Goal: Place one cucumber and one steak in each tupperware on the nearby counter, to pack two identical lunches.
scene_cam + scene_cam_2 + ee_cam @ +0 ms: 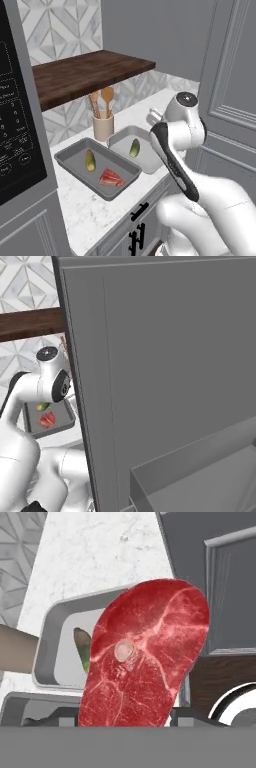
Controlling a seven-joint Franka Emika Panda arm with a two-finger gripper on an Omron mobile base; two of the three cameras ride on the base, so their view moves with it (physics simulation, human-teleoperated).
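Note:
A rounded pinkish-red steak (145, 657) stands close before the hand camera, with my gripper (122, 719) shut on it above the lighter grey tupperware (46, 637). That tray holds one cucumber (82, 647), also seen from the left base (135, 148). The dark grey tupperware (67, 159) lies to its left on the white counter (85, 212). In it are a cucumber (90, 160) and a dark red wedge steak (111, 178). My fingertips show on either side of the steak, and my arm (172, 160) hides the hand in the left base view.
A beige cup (103, 127) with wooden utensils stands behind the trays. A dark wooden shelf (85, 72) hangs over the counter's back. A microwave (17, 130) is at the left, and a tall grey cabinet panel (165, 371) rises at the right.

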